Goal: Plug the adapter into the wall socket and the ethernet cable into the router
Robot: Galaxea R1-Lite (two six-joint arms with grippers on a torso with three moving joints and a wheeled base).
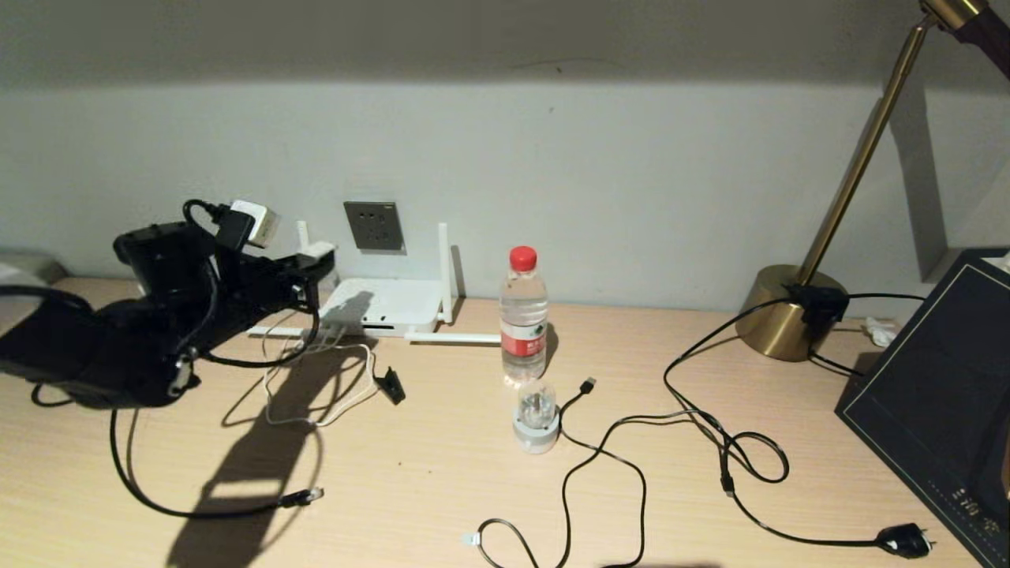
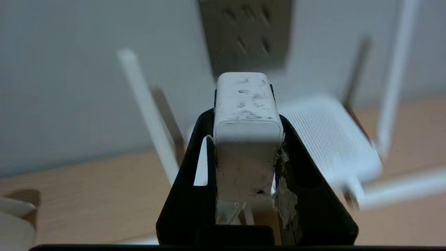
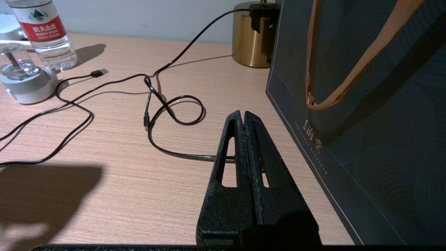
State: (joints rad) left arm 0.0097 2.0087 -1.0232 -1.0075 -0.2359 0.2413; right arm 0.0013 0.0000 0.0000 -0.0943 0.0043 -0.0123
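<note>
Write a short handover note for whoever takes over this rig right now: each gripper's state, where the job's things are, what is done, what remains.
Left gripper: shut on the adapter, held in the air just short of the wall socket.
Right gripper: shut, empty, parked over the table beside a dark paper bag.
Router: on the table below the socket.
Ethernet cable: loose on the table, front left.
Done: adapter picked up.
Left: push the adapter into the socket, then plug the ethernet cable into the router.
</note>
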